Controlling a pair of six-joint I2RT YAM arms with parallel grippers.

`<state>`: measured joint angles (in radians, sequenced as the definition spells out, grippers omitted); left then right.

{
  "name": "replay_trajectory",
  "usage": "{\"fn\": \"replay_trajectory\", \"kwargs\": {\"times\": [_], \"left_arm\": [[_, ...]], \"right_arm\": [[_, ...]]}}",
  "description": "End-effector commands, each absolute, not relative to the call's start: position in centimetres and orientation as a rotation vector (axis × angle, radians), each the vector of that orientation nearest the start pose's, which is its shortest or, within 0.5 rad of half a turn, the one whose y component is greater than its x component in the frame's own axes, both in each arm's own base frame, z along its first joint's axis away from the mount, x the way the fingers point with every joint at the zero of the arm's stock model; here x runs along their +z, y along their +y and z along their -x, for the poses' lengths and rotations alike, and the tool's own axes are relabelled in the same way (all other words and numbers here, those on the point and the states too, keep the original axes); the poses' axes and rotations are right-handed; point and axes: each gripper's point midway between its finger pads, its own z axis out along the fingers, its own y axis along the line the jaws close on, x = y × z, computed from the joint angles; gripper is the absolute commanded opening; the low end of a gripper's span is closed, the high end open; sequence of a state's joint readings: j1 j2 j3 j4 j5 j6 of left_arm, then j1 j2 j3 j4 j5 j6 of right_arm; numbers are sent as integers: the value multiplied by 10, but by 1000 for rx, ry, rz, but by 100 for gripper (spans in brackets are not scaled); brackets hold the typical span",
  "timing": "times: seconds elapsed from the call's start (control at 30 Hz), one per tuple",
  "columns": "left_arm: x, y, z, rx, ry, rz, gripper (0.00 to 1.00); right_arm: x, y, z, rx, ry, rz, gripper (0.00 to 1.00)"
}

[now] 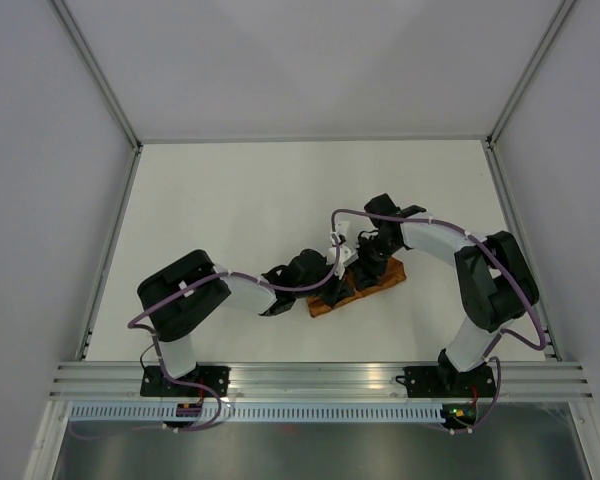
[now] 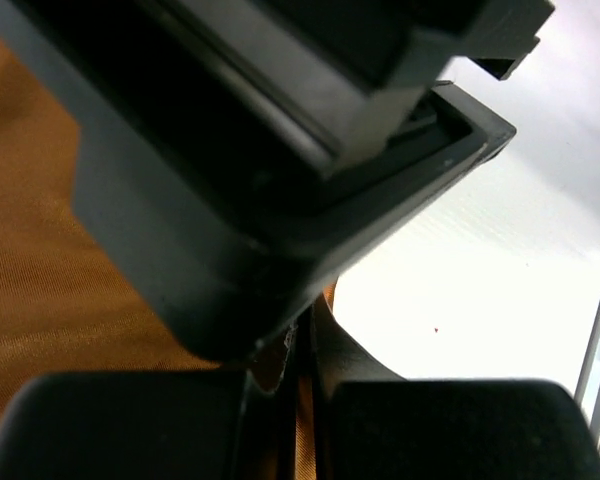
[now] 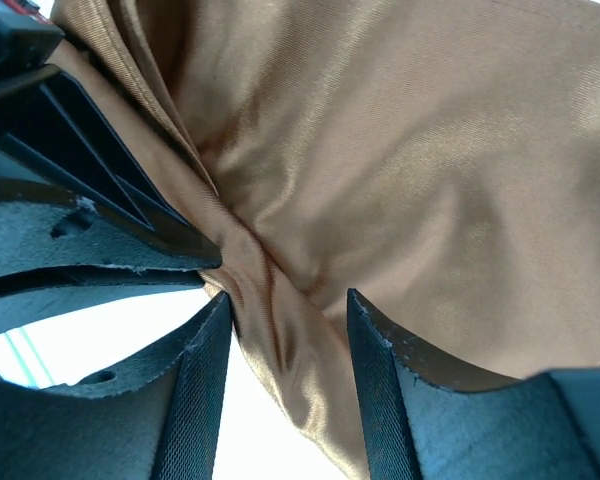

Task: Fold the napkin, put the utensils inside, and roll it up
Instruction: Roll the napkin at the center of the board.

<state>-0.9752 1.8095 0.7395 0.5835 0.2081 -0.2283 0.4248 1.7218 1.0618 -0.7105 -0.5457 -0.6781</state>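
The napkin (image 1: pixel 385 275) looks light, limp, slippery, so the left gripper (image 2: pixel 300 392) is clamped on it, while the right gripper (image 3: pixel 285 300) sits half-open astride a fold worth nipping

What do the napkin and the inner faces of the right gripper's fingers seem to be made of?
The napkin looks like thin woven fabric with a slight sheen: fine diagonal ribs show, and it gathers in soft folds. The fingers of the right gripper look like matte black material with a fine ribbed face, perhaps rubber or tape; the view leaves this open.
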Motion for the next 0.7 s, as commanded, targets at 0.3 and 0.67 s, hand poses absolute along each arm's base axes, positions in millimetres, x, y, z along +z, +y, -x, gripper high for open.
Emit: {"fn": "replay_trajectory", "kwargs": {"times": [0.3,0.67], "left_arm": [[-49,-337,-173,-839,2454,-847,2],[-59,-322,-166,-843,2711,-766,2]], "right_arm": [[79,193,-333,597,2259,1174,55],[106,177,-352,563,2164,1108,56]]}}
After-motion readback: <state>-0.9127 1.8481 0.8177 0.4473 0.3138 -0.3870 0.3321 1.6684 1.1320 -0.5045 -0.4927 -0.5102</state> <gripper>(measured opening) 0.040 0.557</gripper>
